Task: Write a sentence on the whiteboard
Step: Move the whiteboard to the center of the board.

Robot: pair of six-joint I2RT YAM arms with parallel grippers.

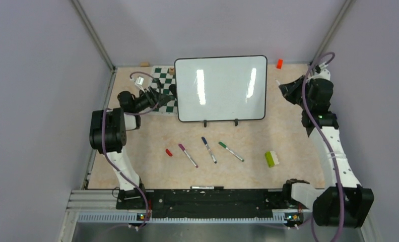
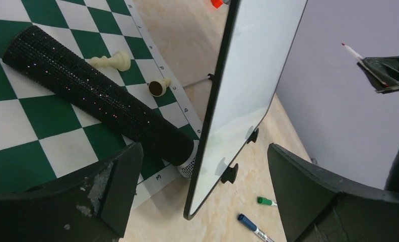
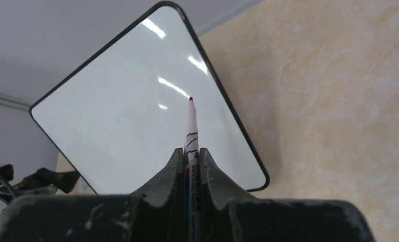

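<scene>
Left gripper (image 2: 203, 146): my fingers wide apart, near left edge of glossy white black-framed whiteboard (image 1: 220, 88), upright at back of beige table (image 1: 288, 136) | right gripper (image 3: 190, 154): fingers clamped on white red-tipped marker (image 3: 191, 126), tip apart from board's right edge.

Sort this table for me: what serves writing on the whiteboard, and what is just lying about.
For the job: whiteboard, blank; red marker, clamped in the right gripper.
Lying about: chess mat, black glitter tube, chess pieces, purple marker, blue marker, green marker, red cap, green-and-white block, orange piece.
</scene>
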